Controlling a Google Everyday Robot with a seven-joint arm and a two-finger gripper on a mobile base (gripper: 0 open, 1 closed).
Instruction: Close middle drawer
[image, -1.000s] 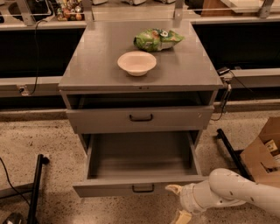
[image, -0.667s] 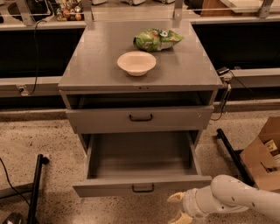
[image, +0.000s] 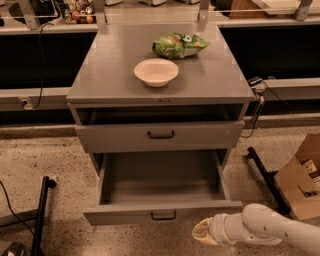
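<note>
The middle drawer (image: 162, 216) of the grey metal cabinet (image: 210, 85) is pulled far out. Its long box is empty, and its low front carries a small dark bar handle (image: 163, 215). The taller top drawer (image: 160, 136) above it stands slightly out from the cabinet face. The lowest drawer is hidden under the open one. My gripper (image: 202, 232) is at the end of the white arm (image: 260, 230). It sits low at the bottom right, just below and right of the open drawer's front, pointing left, not touching the handle.
A white bowl (image: 156, 72) and a green snack bag (image: 180, 45) lie on the cabinet top. A cardboard box (image: 300, 180) stands on the floor at right, with a black bar (image: 265, 180) beside it. A black stand leg (image: 40, 215) is at the lower left.
The arm has sunk a little lower in the view and turned more level. The gripper stays near the drawer front's lower right corner. The drawer has not moved.
</note>
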